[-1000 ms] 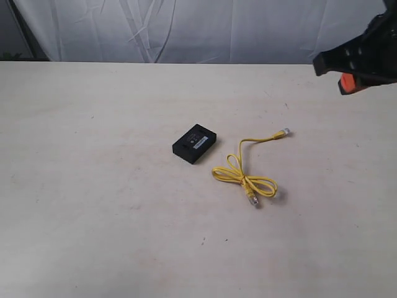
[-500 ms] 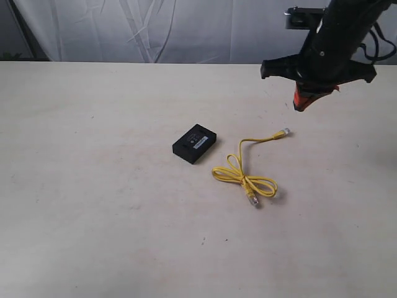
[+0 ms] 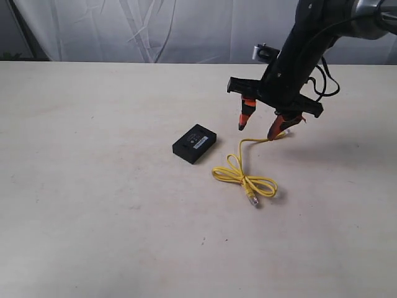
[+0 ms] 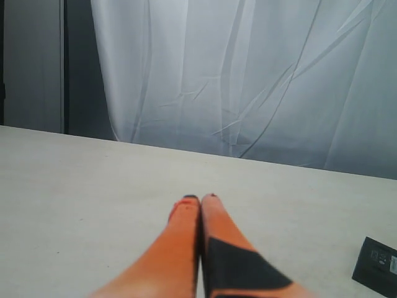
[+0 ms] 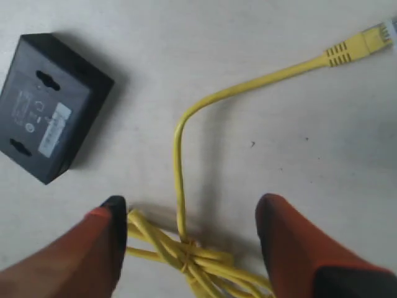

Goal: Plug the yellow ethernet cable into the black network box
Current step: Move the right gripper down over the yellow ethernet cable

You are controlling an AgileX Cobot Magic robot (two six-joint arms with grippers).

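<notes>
Exterior view: task at its start, nothing plugged. Yellow ethernet cable (image 3: 245, 177) lies loose on the table (image 3: 93, 186), both clear plugs free, neither seated in the black network box (image 3: 195, 143). Box sits flat, label up; its port is not visible from here. Cable lies just beside the box on the right arm's side, apart from it. The knot is the part nearest the box, and one plug end trails away from the box

Right pincer (image 3: 256, 131) is spread wide, holds nothing and hangs low over the cord's run between knot and far plug. One orange finger is on the box side of the cord, the other close to the far plug. Right wrist view agrees: the cord runs between the two fingertips; contact cannot be told

Left pincer (image 4: 200, 198), left wrist view: fingers pressed together, empty, well apart from the box

Judged remaining: grasp a plug end, steady the box, find the port, align, insert
</notes>
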